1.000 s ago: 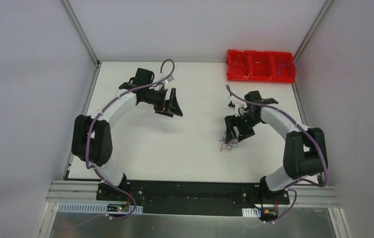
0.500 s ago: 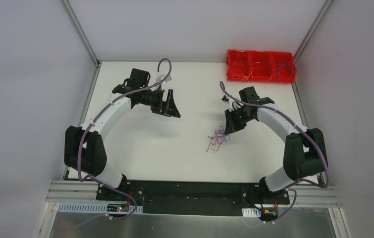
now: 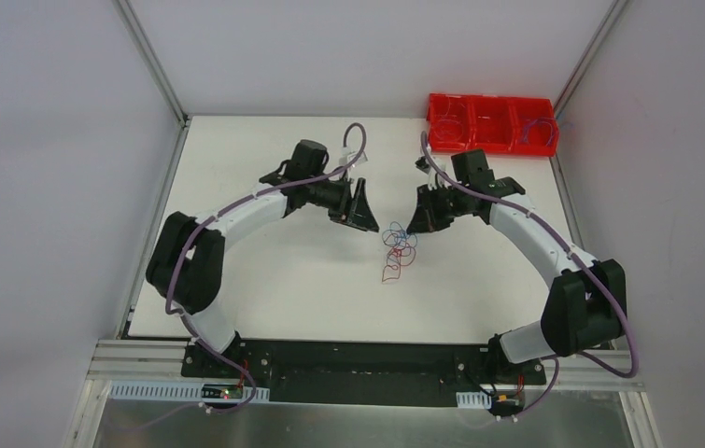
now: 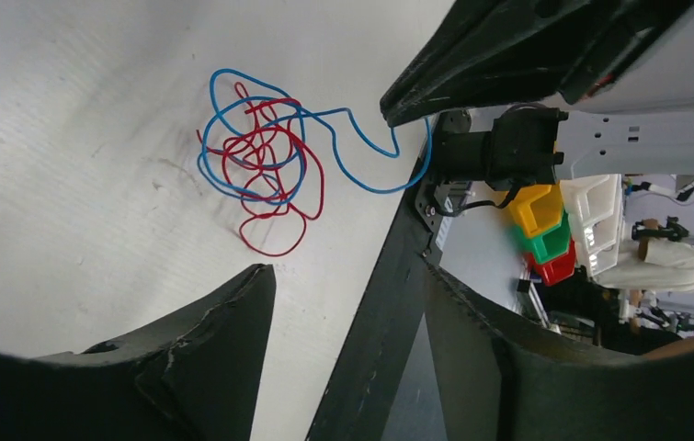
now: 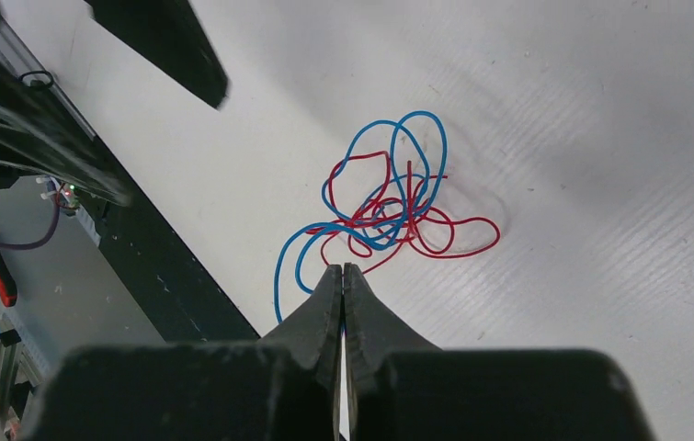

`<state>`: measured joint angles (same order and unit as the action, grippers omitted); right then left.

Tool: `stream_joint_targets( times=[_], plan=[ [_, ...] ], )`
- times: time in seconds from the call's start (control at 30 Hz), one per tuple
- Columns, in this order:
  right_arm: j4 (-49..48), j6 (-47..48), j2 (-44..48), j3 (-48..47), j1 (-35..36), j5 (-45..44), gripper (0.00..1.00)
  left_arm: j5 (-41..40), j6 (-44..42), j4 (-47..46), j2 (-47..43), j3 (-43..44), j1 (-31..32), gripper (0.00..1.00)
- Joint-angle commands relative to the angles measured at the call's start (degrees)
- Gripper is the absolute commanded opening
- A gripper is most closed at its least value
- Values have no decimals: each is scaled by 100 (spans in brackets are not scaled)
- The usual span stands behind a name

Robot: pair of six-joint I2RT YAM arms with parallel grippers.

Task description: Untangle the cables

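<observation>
Right gripper (image 5: 343, 274): black fingers pressed together, pinching a blue strand of the thin red-and-blue tangled cables (image 5: 387, 213). Tangle hangs bunched above the white tabletop (image 5: 600, 138), just ahead of those fingertips. Left gripper (image 4: 347, 276): jaws apart, nothing between them, near the tangle's opposite side.

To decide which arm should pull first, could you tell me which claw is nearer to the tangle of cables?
Right. The right claw is shut on one strand of the cables; the left claw, open, hovers apart on the tangle's other side.
</observation>
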<state>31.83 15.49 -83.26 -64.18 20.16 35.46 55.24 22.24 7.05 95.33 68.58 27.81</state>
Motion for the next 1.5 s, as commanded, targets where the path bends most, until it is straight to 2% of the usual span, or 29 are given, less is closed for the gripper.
stream_joint_targets(
  times=[0.0, 0.2, 0.3, 0.33, 0.43, 0.57, 0.77, 0.97, 1.13, 1.17, 1.2, 1.23, 1.33, 1.47],
  plan=[
    [-134, -326, 148, -265, 45, 109, 0, 291, 702, -1229, 318, -192, 270, 57],
    [-241, -536, -2, -292, 45, 0, 0, 176, 1095, -2029, 584, -527, 564, 37],
    [-263, -579, -62, -345, 42, -18, 0, 111, 1204, -2248, 705, -613, 640, 32],
    [-266, -596, -85, -355, 46, -17, 0, 94, 1201, -2267, 737, -611, 672, 33],
    [-273, -629, -124, -369, 49, -4, 0, -45, 1160, -2262, 825, -620, 727, 42],
    [-275, -682, -97, -333, 49, -2, 0, -249, 1099, -2236, 909, -589, 738, 47],
    [-296, -731, 0, -233, 51, -8, 0, -450, 969, -2108, 1136, -482, 778, 51],
    [-304, -820, 55, -190, 55, -10, 0, -522, 807, -2025, 1223, -458, 869, 50],
    [-313, -999, 63, -177, 57, -38, 0, -798, 556, -1525, 1235, -242, 928, 26],
    [-287, -1011, 81, -186, 53, -76, 0, -816, 474, -1386, 1201, -175, 923, 18],
    [-221, -989, 102, -209, 45, -182, 0, -866, 278, -1035, 1147, -53, 907, 0],
    [-112, -901, 134, -238, 42, -468, 0, -939, -24, -423, 1066, 67, 868, 0],
    [170, -744, 285, -242, -179, -1324, 0, -920, -389, 293, 601, -77, 478, 0],
    [440, -296, 499, -132, -771, -2455, 0, -887, -786, 1168, 22, -478, -532, 0]
  ],
)
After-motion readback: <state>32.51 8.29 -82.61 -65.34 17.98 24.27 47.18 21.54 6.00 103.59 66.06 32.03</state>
